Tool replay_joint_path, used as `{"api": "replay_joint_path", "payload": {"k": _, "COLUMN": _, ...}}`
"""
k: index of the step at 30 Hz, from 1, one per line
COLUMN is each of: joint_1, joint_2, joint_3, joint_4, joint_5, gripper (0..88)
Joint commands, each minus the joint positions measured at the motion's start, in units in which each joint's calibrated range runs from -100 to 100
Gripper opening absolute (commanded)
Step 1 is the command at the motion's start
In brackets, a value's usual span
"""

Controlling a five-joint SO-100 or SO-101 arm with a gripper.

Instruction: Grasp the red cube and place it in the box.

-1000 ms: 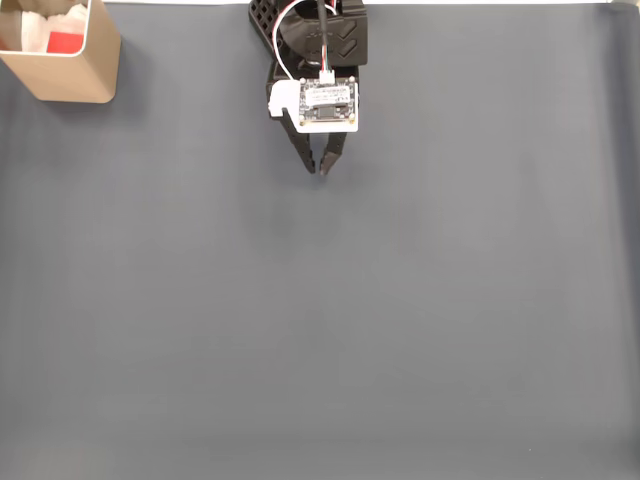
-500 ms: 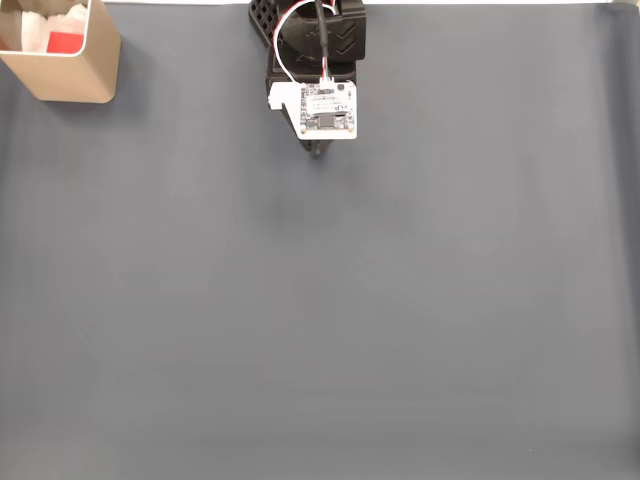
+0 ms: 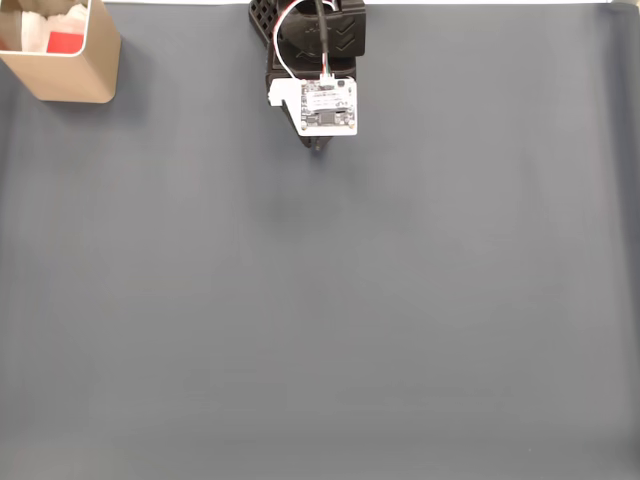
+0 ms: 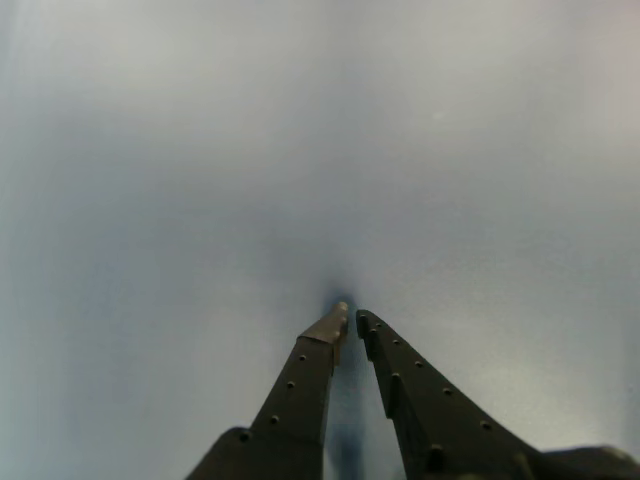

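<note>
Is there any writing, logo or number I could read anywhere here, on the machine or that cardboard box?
None can be read.
The small circuit board on top of the arm carries tiny markings in the fixed view: too small and blurred to read.
The box, with the red cube inside it: no print showing.
The gripper in the wrist view: plain dark fingers with small holes, no lettering.
The grey mat: no marks.

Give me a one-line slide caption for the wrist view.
Empty gripper, fingers nearly closed, poised close above the bare grey mat.

No readable text; markings on white circuit board [image 3: 328, 106] atop arm too small.
</note>
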Motion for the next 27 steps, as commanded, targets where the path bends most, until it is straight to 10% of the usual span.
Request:
{"api": "replay_joint_path", "payload": {"k": 1, "joint_1": 1.53, "joint_2": 0.00, "joint_3": 0.81, "joint_4": 1.19, "joint_5": -0.39, "gripper": 0.2}}
{"api": "replay_joint_path", "payload": {"k": 27, "joint_1": 1.53, "joint_2": 0.00, "joint_3": 0.81, "joint_4": 1.27, "joint_5": 0.34, "gripper": 0.2}}
